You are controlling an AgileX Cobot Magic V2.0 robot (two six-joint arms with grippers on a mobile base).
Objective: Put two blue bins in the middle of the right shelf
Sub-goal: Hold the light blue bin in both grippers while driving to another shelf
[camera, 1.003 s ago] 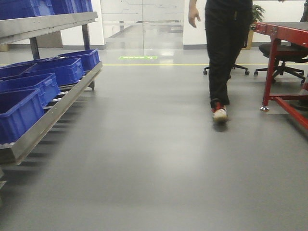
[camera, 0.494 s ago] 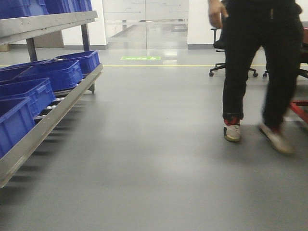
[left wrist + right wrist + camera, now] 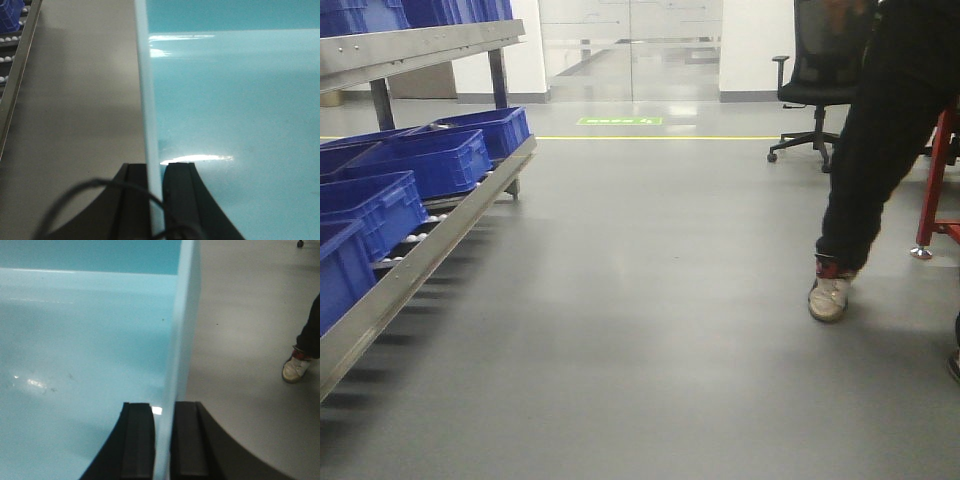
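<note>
While the left gripper (image 3: 156,172) is closed on the left wall of the pale blue bin (image 3: 235,100), the right gripper (image 3: 162,412) clamps the opposite wall; the bin spans between them, long axis apparently finger to finger. Second bin: not discernible. Front view omits the bin, showing only a rack (image 3: 430,252) and a person (image 3: 880,150).

Grey floor (image 3: 640,340) — roller shelf (image 3: 430,255) at left carries dark-blue ribbed bins (image 3: 420,160); office chair (image 3: 815,70) behind

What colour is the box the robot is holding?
The wide smooth plastic bin is pale light-blue, like cyan, seen best in the left wrist view.
</note>
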